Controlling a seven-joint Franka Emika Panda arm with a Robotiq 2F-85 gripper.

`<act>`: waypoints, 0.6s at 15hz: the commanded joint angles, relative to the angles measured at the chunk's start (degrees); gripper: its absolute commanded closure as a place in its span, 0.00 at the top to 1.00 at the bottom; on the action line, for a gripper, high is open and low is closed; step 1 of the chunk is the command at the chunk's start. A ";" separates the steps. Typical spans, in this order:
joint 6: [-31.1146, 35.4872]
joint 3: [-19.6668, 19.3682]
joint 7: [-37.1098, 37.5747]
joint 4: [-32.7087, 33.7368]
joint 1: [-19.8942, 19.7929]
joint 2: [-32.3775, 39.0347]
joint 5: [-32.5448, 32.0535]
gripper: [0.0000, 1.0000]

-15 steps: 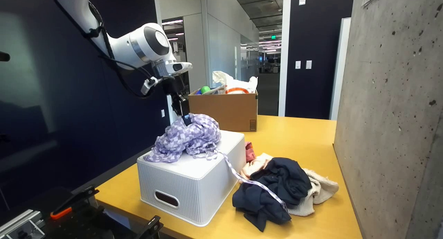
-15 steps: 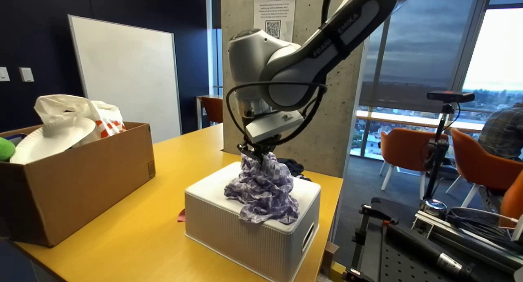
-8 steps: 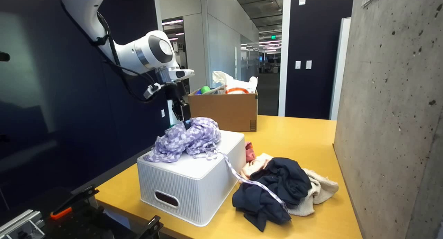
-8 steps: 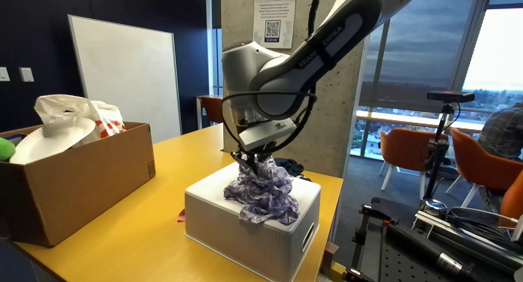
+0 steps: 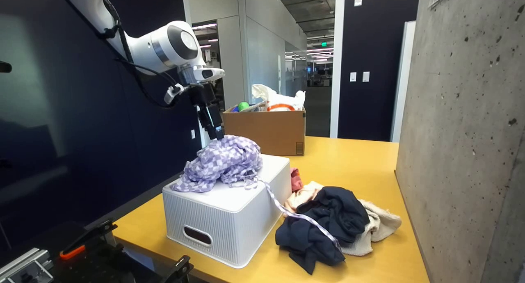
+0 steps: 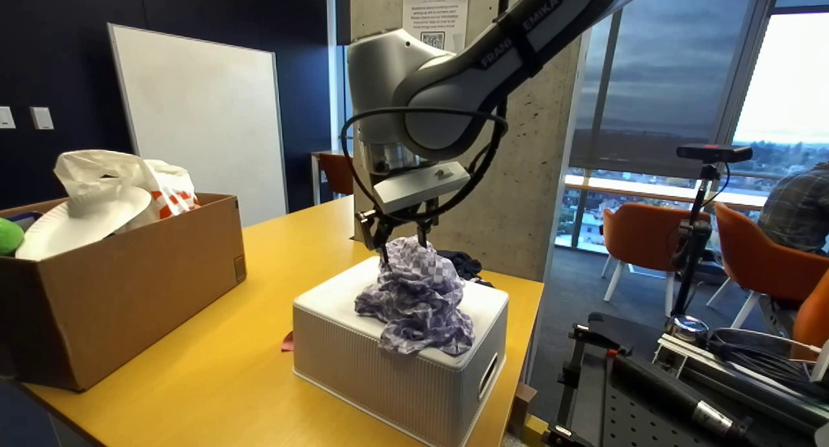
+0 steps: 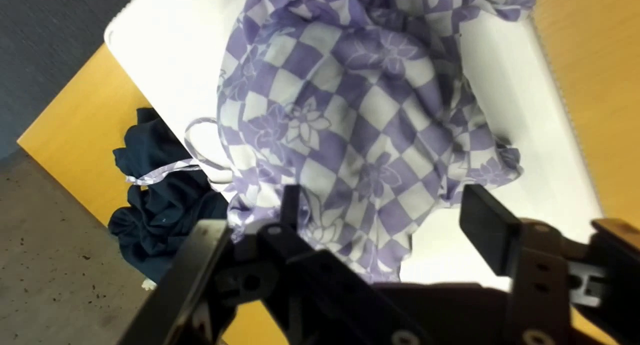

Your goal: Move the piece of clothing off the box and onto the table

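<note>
Currently before you: one piece of clothing (image 7: 345,130), purple-and-white check with outlined flowers, crumpled into a mound on top of the white box (image 5: 238,227). One strap (image 5: 293,213), same colours, trailing from the mound over the box's edge and across a dark garment (image 5: 332,211). One Robotiq gripper (image 6: 405,255), yours, on the white Franka arm (image 5: 141,53), angled down at the mound's crown, its two fingers (image 7: 482,225) spread apart; the wrist view shows fabric between them, though whether either finger touches it you cannot tell. The white box, ribbed, with an oval handle slot, sits on your yellow table (image 5: 352,156). Beside it, one pile: the dark garment, rumpled; a beige cloth (image 5: 381,223), partly beneath; a peach cloth (image 5: 304,195); a red cloth (image 5: 295,179), just beside the white box. Farther along the table, one cardboard box (image 5: 266,131), open-topped, holding a white bag (image 5: 287,100) with orange marking, a white plate (image 6: 87,221) and a round green item (image 5: 243,106). At the table's edge, one concrete pillar (image 5: 459,131).
</note>
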 commanded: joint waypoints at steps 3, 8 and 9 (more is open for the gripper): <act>-1.08 -0.63 -0.65 -4.78 -0.52 -0.82 1.78 1.00; 1.36 -2.46 0.82 -4.31 -0.75 4.08 0.67 1.00; 1.58 -2.81 0.68 -4.00 -0.61 4.95 0.60 1.00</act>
